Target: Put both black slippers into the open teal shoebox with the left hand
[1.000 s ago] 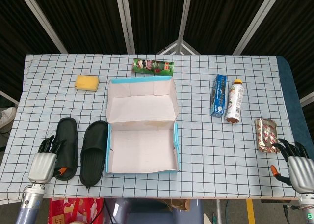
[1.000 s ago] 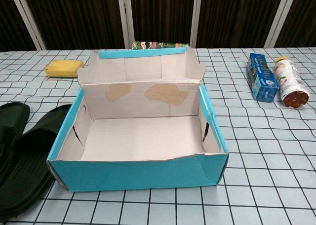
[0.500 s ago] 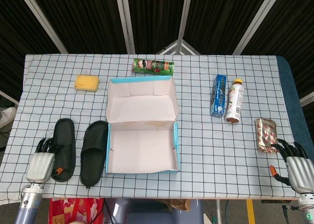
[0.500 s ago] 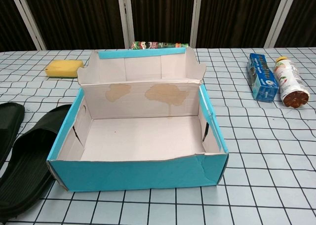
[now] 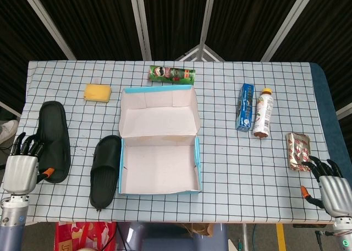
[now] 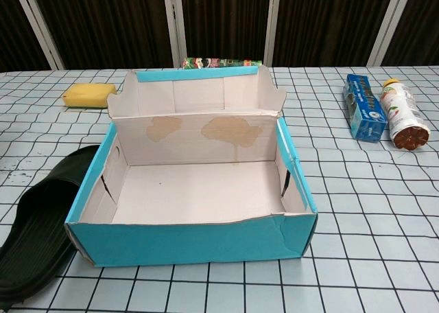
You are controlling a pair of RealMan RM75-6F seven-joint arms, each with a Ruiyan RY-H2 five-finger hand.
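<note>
The open teal shoebox [image 5: 199, 164] stands in the middle of the checked table, its inside bare; the chest view shows its front wall [image 6: 192, 241] close up. One black slipper [image 5: 53, 138] is at the far left, sole side showing, and my left hand [image 5: 21, 171] grips its near end at the table's left front corner. The other black slipper [image 5: 104, 169] lies flat just left of the box, also seen in the chest view [image 6: 38, 230]. My right hand [image 5: 331, 187] hovers at the front right corner, fingers apart, holding nothing.
A yellow sponge [image 5: 97, 92] lies at the back left. A green can [image 5: 171, 74] lies behind the box lid. Right of the box are a blue carton [image 5: 246, 107], a bottle [image 5: 263, 113] and a foil packet [image 5: 297, 151].
My left hand has moved left and up with the outer slipper, which now shows higher and further from the box and has left the chest view. The right hand has stayed put.
</note>
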